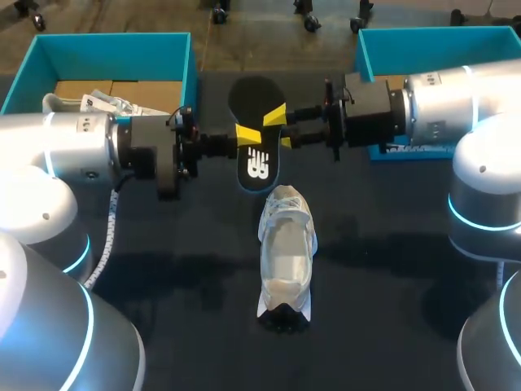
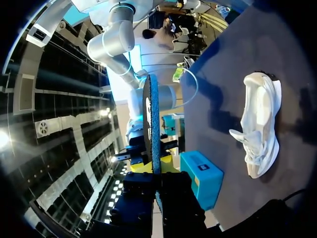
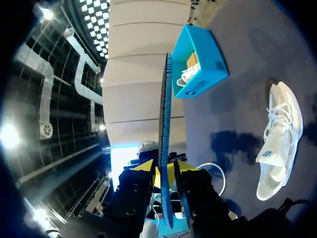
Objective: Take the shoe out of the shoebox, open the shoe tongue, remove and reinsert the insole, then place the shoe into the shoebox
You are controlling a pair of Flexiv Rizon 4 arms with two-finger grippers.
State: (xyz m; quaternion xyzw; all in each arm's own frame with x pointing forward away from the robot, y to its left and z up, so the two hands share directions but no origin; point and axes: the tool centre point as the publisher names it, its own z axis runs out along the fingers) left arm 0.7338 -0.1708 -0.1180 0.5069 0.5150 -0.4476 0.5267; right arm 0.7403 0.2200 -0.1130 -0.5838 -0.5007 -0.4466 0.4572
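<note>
**Insole between both pincers above the shoe**

The black insole [image 1: 256, 163] carried a white logo [image 1: 258, 165] on its upper face. A small dark mark sat on the side of the white shoe [image 1: 285, 252], and the print on the shoebox walls was too small to make out.

The insole hung in the upper middle of the head view. The left pincer [image 1: 248, 133] was closed on it from the left, the right pincer [image 1: 279, 129] part open around it from the right, their yellow tips almost meeting. Each wrist view showed the insole [image 2: 151, 114] edge-on, standing straight up from between that arm's own fingers [image 3: 143, 166]; only the left arm's pressed on both of its faces.

The shoe lay just below the insole at the frame's centre, resting on the bench, apart from both pincers.

The bench [image 1: 391, 285] was dark and matte. The left shoebox [image 1: 122, 45], teal, stood in the upper left with a second shoe [image 3: 188, 75] inside. The right shoebox [image 1: 440, 41] stood in the upper right.
</note>
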